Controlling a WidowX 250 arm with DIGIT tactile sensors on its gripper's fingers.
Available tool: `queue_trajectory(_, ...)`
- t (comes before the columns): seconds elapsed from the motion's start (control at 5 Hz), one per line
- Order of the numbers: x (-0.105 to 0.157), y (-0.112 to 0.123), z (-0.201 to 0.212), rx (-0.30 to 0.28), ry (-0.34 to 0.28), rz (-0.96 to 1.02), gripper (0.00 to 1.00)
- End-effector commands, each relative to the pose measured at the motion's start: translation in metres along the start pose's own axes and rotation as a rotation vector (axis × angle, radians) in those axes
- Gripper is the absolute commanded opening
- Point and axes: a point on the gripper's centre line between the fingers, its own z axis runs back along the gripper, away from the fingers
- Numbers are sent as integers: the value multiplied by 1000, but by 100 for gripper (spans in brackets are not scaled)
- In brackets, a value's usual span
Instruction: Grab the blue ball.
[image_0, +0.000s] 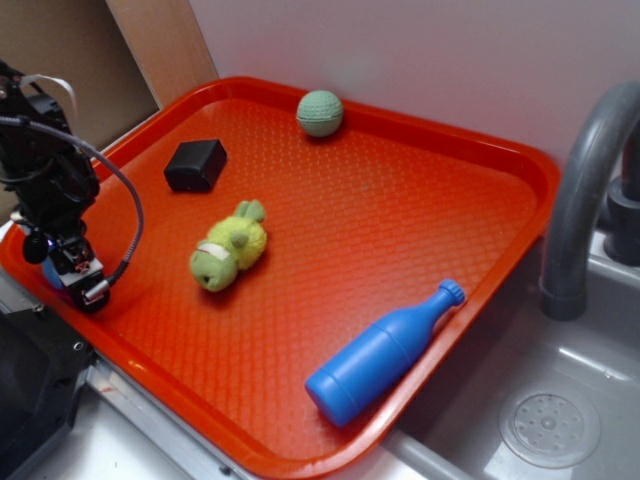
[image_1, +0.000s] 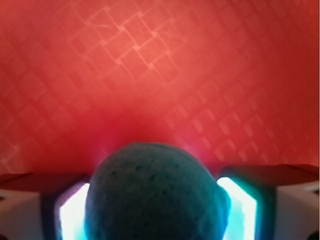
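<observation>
Closest to the wrist camera, the blue ball (image_1: 152, 192) fills the lower middle of the view, its dimpled surface sitting between the two fingers (image_1: 30, 210) of the gripper (image_1: 155, 210), one pad on each side. The pads look to be right against the ball or very nearly so, but the glare at their edges hides the contact, so I cannot tell whether the jaws have actually closed on it or are only bracketing it. To do this step well, I would judge that the squeeze should land across the widest part of the ball, centred and even, firm enough that the soft foam does not roll or pop out forward, and that any lift should go straight up only once both pads are bearing. In the outside view the gripper (image_0: 78, 275) is low at the near left corner of the red tray (image_0: 400, 230), and only a sliver of the blue ball (image_0: 50, 272) shows beside it. The arm (image_0: 40, 170) stands over it, wrist pitched downward, fingers pointing at the tray floor, a cable looping off its side. Farther out lie a green stuffed toy (image_0: 228, 246), a blue bottle (image_0: 385, 350), a black box (image_0: 195, 164) and, at the far rim, a pale green ball (image_0: 320, 113).
</observation>
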Motion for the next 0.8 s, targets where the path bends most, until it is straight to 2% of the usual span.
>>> queue_trajectory(0.0, 11, -8, 66, -33, -125, 60, 0)
queue_trajectory(0.2, 32, -12, 123, -50, -239, 108, 0)
queue_trajectory(0.4, 55, -19, 179, 5, -291, 120, 0)
queue_trajectory(0.6, 63, -22, 232, -55, -335, 134, 0)
